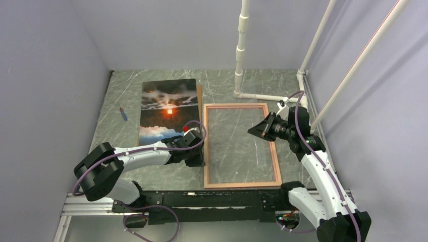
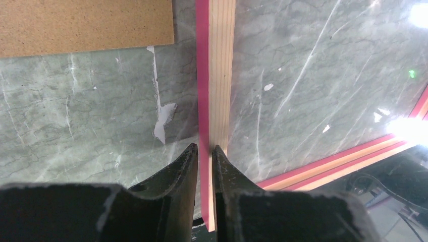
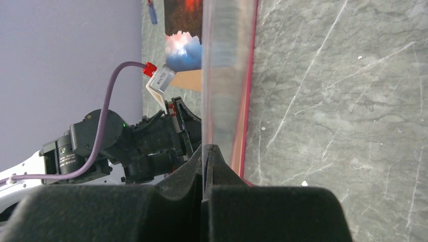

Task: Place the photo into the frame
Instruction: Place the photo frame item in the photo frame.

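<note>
The photo [image 1: 169, 108], a red sun over dark clouds, lies face up on the table left of the frame [image 1: 276, 151]. The frame lies flat, with thin reddish-pink wooden rails. My left gripper [image 1: 200, 160] is part open around the frame's left rail [image 2: 217, 75] near its front corner, one finger on each side of it. My right gripper [image 1: 254, 131] hovers over the frame's right half. It is shut on the edge of a clear sheet [image 3: 222, 75], which stands edge-on above the frame. The photo's lower end [image 3: 184, 30] shows beyond the sheet.
A brown backing board [image 2: 86, 25] lies under the photo, its edge sticking out. A small blue pen [image 1: 122, 113] lies at the left of the table. A white pipe stand [image 1: 241, 50] rises at the back, and white pipes run along the right wall.
</note>
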Available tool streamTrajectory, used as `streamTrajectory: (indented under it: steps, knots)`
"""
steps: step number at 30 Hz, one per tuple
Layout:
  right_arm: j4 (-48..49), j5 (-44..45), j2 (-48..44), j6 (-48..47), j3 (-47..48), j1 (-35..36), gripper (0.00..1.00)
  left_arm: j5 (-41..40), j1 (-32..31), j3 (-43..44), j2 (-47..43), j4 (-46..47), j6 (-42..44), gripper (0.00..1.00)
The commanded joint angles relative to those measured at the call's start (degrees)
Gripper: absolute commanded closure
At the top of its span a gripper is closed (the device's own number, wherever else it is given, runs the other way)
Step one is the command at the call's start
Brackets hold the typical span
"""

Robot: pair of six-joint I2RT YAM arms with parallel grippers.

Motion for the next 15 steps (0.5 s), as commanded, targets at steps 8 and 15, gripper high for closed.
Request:
streamTrajectory:
  steps: [8, 15]
  knots:
    - [0.55, -2.57, 1.31, -2.39, -0.14, 0.25, 1.0, -6.15, -0.23, -1.58, 4.07, -4.91, 2.38, 0.8]
    - [1.5, -2.95, 1.06, -2.46, -1.72, 0.21, 1.0, -6.04, -0.34, -1.49, 4.39, -4.84, 2.47, 0.8]
